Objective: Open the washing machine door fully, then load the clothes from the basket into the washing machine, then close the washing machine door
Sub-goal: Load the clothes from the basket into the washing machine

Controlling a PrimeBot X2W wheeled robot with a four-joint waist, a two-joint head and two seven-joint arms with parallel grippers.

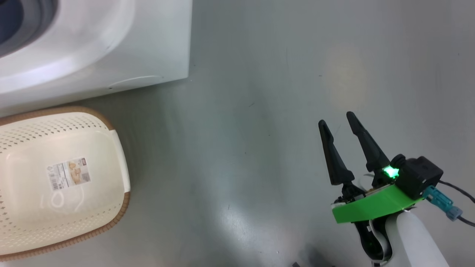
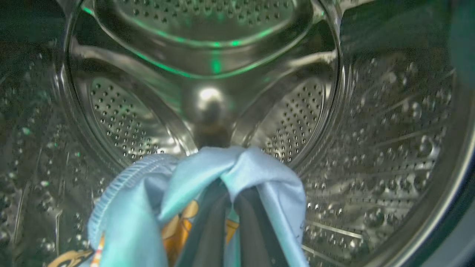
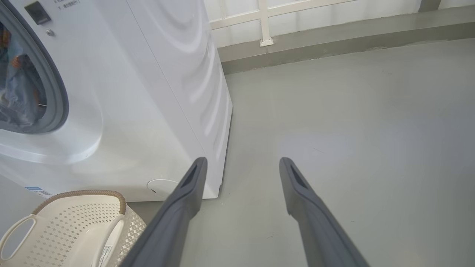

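gripping light-blue, orange-printed clothes (image 2: 259, 174), left end effector (image 2: 230, 187) in drum (image 2: 389, 148); right end effector (image 3: 242, 160) wide

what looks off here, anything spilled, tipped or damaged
Nothing stands out. The basket sits upright on the floor beside the washing machine, the left gripper is shut on a light-blue garment inside the steel drum, and the right gripper hangs open above the floor.
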